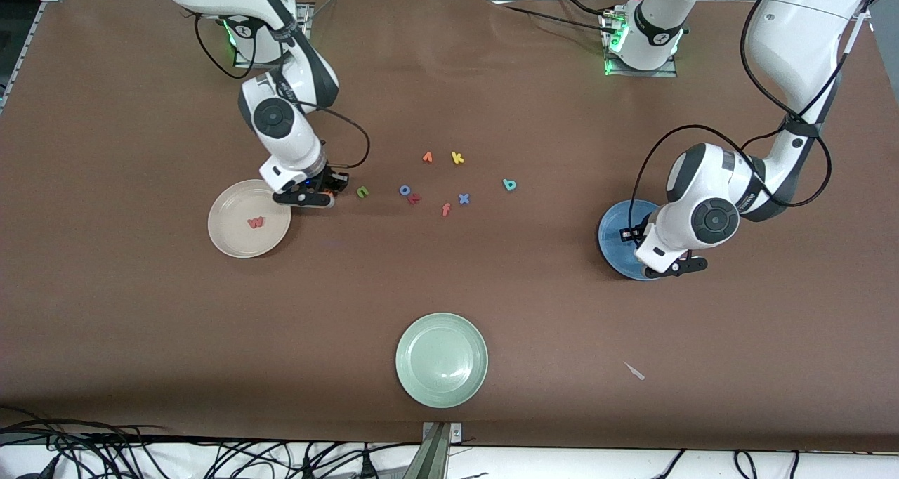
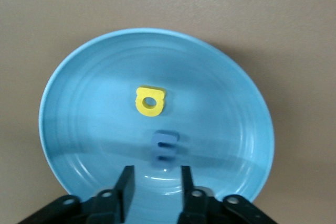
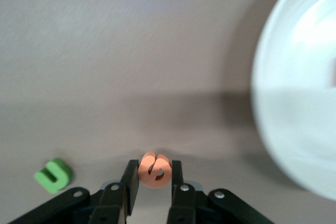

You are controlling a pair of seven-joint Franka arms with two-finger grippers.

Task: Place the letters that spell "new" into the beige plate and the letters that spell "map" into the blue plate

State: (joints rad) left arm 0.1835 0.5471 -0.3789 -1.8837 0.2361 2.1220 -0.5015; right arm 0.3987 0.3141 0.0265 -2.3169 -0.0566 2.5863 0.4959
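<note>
My right gripper (image 3: 154,167) is shut on the orange "e" (image 3: 155,170), low over the brown table beside the beige plate (image 1: 228,237). The pinkish-red "w" (image 1: 256,222) lies in that plate. On the table close to the right gripper (image 1: 327,197) sits the green "n" (image 1: 362,192), also in the right wrist view (image 3: 52,175). My left gripper (image 2: 156,174) hangs open over the blue plate (image 2: 79,145), nothing between its fingers. Inside the blue plate (image 1: 612,234) lie the yellow "a" (image 2: 150,101) and the blue "m" (image 2: 165,147). The teal "p" (image 1: 510,184) rests on the table.
Loose letters lie mid-table: an orange "v" (image 1: 428,157), yellow "k" (image 1: 457,158), blue "o" (image 1: 405,189), a red letter (image 1: 415,199), pink "f" (image 1: 445,210) and blue "x" (image 1: 463,199). A pale green plate (image 1: 442,359) stands nearest the front camera. A white scrap (image 1: 634,371) lies toward the left arm's end.
</note>
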